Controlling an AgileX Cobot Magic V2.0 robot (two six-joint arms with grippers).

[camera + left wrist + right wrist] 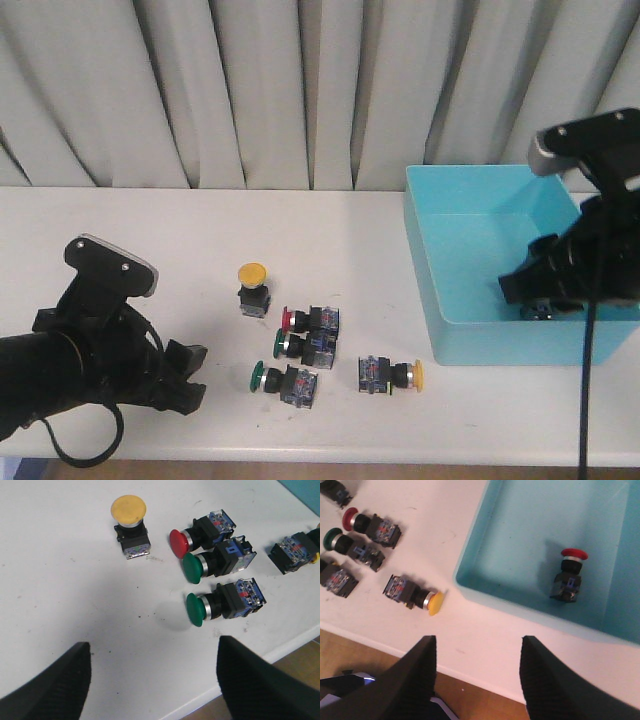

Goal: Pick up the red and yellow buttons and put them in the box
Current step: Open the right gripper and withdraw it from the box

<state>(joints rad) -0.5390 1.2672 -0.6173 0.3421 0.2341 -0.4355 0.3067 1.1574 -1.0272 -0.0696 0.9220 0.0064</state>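
The yellow button stands upright on the white table, wide cap up, left of the other switches. The red button lies inside the light-blue box, near its front wall; in the front view my right arm hides it. My left gripper is open and empty, held above the table's front left, well short of the yellow button. My right gripper is open and empty, hanging over the box's front right part.
A cluster of other switches lies between the yellow button and the box: a small red one, two green ones and a small yellow one. The table's front edge runs close below both grippers. Curtains hang behind.
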